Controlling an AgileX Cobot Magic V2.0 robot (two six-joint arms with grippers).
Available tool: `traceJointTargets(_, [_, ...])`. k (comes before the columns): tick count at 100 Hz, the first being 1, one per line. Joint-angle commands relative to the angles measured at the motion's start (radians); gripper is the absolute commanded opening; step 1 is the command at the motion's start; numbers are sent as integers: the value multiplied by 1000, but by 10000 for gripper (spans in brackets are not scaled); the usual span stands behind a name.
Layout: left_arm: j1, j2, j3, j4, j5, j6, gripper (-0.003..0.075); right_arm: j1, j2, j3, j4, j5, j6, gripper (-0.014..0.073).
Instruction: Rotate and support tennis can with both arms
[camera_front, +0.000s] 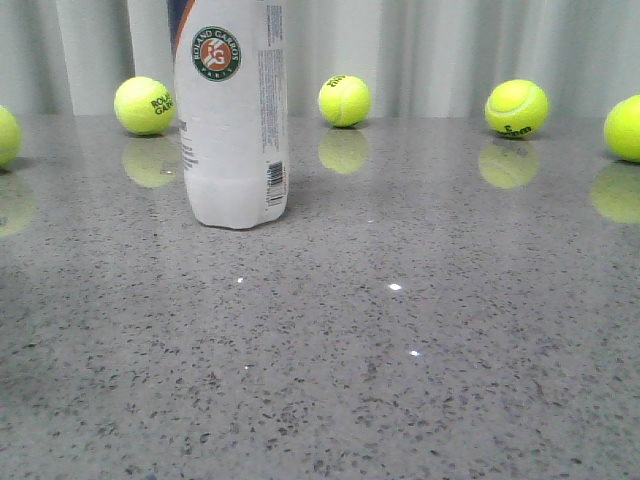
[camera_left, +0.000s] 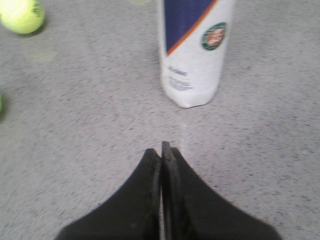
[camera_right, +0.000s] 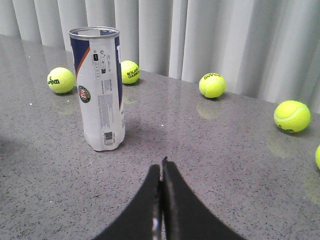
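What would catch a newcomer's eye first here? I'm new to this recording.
The tall frosted-white plastic tennis can stands upright on the speckled grey table, left of centre. Yellow-green tennis balls are scattered behind it, before pale curtains. Both black grippers, left and right, are shut, apart from it.

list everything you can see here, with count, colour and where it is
can: one, frosted white with a navy band, orange stripe and round green-orange badge; upright on the table, left of centre in the front view, touched by nothing
balls: five in the front view, yellow-green; spread in a row along the far side of the table, behind the can, the outermost two cut off by the picture edges
table: one, grey speckled, glossy; under everything
curtain: one, pale grey, pleated; behind the table
left claw: one, black; shut, empty, apart from the can
right claw: one, black; shut, empty, apart from the can
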Motion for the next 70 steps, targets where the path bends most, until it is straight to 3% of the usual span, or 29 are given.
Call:
traceJointTargets(1, [59, -41, 14, 4, -115, -6, -19, -5, 11, -23, -8, -85, 1, -60])
traceJointTargets(28, [220, -204, 224, 7, -375, -6, -19, -5, 11, -23, -8, -85, 1, -60])
traceJointTargets(70, [419, -551, 617, 7, -621, -6, -19, -5, 11, -23, -8, -85, 1, -60])
